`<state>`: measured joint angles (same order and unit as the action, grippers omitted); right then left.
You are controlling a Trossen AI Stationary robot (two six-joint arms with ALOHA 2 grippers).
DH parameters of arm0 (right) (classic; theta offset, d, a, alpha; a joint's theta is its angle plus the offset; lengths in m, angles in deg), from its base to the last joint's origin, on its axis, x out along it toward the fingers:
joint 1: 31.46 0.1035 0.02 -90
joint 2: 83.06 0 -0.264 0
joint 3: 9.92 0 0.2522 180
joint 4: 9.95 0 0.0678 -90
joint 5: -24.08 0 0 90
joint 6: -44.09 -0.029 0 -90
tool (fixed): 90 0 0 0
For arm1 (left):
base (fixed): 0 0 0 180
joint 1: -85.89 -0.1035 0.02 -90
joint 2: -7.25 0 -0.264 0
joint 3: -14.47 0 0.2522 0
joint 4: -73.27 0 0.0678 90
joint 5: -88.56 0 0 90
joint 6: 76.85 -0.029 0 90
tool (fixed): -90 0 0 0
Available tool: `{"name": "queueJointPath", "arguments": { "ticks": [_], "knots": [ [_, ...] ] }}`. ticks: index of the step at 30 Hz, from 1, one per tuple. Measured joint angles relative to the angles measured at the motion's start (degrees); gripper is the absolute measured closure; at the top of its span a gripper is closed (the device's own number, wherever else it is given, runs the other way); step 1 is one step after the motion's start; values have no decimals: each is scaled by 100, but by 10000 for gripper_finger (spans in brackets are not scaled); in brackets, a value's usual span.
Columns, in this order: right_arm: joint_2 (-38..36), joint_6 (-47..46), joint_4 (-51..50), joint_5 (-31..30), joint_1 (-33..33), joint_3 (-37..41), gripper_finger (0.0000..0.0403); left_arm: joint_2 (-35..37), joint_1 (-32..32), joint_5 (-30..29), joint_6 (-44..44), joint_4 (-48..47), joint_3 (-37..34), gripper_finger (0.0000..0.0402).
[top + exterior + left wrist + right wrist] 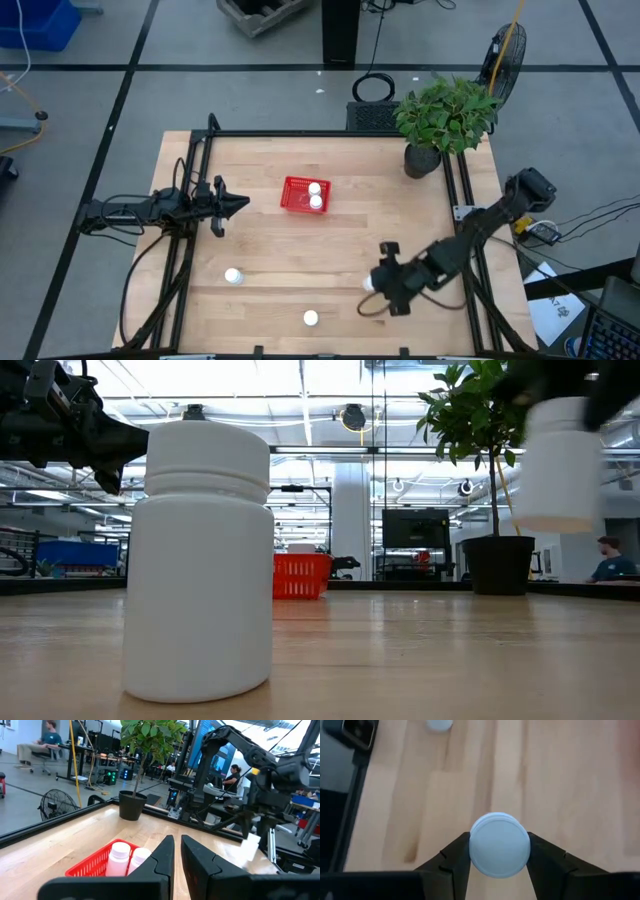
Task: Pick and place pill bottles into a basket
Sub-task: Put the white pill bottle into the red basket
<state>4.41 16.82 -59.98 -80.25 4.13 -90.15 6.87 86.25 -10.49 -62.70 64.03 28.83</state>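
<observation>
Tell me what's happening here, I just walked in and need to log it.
The right pincer is shut on a pill bottle, lifted clear of the table. Two bottles already sit in the red basket; two more stand on the wood. The left pincer waits shut beside the basket.

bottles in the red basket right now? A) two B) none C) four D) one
A: the high view shows two white caps inside the basket, bottles and; two more stand on the table and the right gripper holds a fifth.
</observation>
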Motion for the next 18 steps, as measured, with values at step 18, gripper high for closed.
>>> {"name": "queueJointPath", "arguments": {
  "ticks": [18],
  "knots": [
    [-11, 2459, 1077, 1261, -1932, -345, 248, 1, 0, 0, 2, 1, 0, 364]
  ]
}}
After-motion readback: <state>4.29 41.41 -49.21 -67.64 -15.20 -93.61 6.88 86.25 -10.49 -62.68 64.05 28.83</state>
